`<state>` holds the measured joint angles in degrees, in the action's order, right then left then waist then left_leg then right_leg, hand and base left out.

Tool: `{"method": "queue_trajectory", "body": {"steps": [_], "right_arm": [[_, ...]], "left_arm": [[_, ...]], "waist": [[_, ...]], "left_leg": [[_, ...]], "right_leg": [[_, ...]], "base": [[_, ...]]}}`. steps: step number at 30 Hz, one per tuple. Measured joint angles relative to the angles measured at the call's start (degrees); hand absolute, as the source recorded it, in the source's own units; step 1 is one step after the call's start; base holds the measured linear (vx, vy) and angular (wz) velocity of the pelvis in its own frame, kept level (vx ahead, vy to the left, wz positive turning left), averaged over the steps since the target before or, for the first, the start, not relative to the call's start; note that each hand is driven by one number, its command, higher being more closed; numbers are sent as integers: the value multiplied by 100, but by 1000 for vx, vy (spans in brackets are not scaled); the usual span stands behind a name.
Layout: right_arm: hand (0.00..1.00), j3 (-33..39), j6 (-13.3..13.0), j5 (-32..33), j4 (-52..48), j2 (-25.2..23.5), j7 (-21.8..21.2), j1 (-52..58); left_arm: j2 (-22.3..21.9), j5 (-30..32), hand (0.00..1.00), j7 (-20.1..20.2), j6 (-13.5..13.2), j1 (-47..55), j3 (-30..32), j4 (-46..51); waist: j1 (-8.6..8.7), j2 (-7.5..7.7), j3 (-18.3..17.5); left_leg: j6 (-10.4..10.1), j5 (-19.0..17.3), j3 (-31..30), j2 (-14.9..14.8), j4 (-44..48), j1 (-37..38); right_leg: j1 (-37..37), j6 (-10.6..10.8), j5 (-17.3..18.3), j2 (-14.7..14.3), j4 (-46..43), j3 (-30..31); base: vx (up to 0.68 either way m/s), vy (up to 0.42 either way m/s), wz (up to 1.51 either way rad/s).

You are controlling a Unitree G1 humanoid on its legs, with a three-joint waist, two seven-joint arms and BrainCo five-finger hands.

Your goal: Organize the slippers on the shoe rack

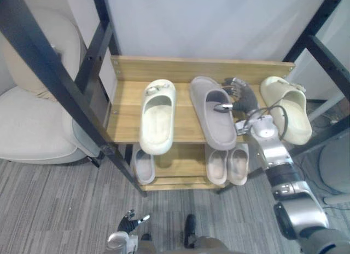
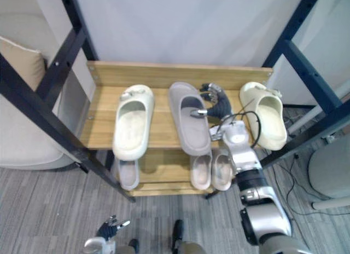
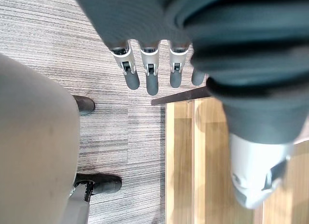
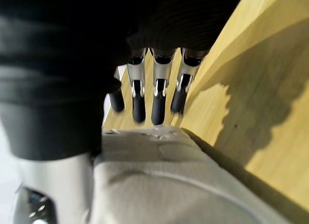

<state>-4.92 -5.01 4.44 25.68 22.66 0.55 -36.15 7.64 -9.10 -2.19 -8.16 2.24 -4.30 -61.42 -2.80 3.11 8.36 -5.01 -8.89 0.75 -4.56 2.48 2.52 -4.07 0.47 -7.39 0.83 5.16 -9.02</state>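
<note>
I had my right hand partly open on the rack's top shelf, fingers along the right side of the grey slipper, thumb over its strap. A cream slipper lay left of it and a second cream slipper right of it. Three pale slippers sat on the shelf below. My left hand hung low above the floor, fingers straight.

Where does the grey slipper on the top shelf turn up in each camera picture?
Left eye view: grey slipper mid shelf, between two cream slippers.
Right eye view: same spot.
Right wrist view: close up, next to the fingers.
Left wrist view: carpet and rack edge here instead.
Shared landmark: right hand at the slipper's right side.
</note>
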Motion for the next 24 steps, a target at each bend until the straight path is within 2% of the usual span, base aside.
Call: {"method": "queue_trajectory", "body": {"steps": [9,14,24], "right_arm": [[100,6,-122,25,-66,-10,4,24],[100,36,-173,55,-510,-71,53,356],[100,198,-206,63,-1486,-717,54,1269]], "left_arm": [[4,1,0,1,0,0,9,9],[6,5,0,0,-2,0,10,14],[10,56,0,1,2,-6,15,19]], "waist": [[-5,23,12],[-5,33,16],[-10,60,29]], "left_leg": [[-3,23,22,2,-66,57],[0,25,14,0,-104,99],[60,-1,-57,29,-156,270]], "right_leg": [[13,16,12,1,-1,18],[43,20,15,0,-2,-3],[214,107,84,37,-1,-29]], "base": [[4,3,-1],[33,18,1],[40,34,5]]}}
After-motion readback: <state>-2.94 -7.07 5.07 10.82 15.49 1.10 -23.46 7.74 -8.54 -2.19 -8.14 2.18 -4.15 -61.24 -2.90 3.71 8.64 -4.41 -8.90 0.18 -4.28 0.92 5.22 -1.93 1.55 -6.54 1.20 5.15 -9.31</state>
